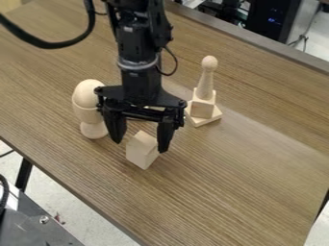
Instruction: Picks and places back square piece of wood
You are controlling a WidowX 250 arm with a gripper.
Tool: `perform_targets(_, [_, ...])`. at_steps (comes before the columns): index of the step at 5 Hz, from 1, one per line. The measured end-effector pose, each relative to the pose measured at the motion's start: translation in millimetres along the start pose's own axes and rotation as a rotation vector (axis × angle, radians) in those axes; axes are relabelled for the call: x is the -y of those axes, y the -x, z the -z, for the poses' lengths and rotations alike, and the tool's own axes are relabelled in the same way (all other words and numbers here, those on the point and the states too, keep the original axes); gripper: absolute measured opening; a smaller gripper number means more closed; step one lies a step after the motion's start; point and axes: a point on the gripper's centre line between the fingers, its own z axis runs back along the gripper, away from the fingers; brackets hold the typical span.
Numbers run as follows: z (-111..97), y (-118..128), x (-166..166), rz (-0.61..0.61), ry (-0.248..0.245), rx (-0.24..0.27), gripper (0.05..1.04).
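We see the square piece of wood (142, 150) on the counter (225, 182), showing between the spread fingertips of the hand (139, 146). Close beside the hand, at the view's left, we have a wooden cup (89, 115) with an egg-shaped piece (89, 92) in it. Behind, to the right, a knobbed post (206, 84) and small block (202, 109) stand over a flat base (209, 119).

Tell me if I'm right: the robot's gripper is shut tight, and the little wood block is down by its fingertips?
Not quite: the camera view shows the gripper open, its two fingers spread apart. The wood block is down by its fingertips, as you said.
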Motion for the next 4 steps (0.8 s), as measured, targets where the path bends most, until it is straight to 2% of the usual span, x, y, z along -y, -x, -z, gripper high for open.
perform_targets(1, [-22, -5, 3, 0.009, 0.013, 0.053, 1.000])
perform_targets(2, [-65, -4, 4, 0.006, 0.047, 0.142, 1.000])
perform_targets(3, [-105, -1, -2, -0.010, 0.048, 0.186, 1.000])
perform_targets(4, [-125, 0, -19, 0.018, -0.102, 0.141, 1.000])
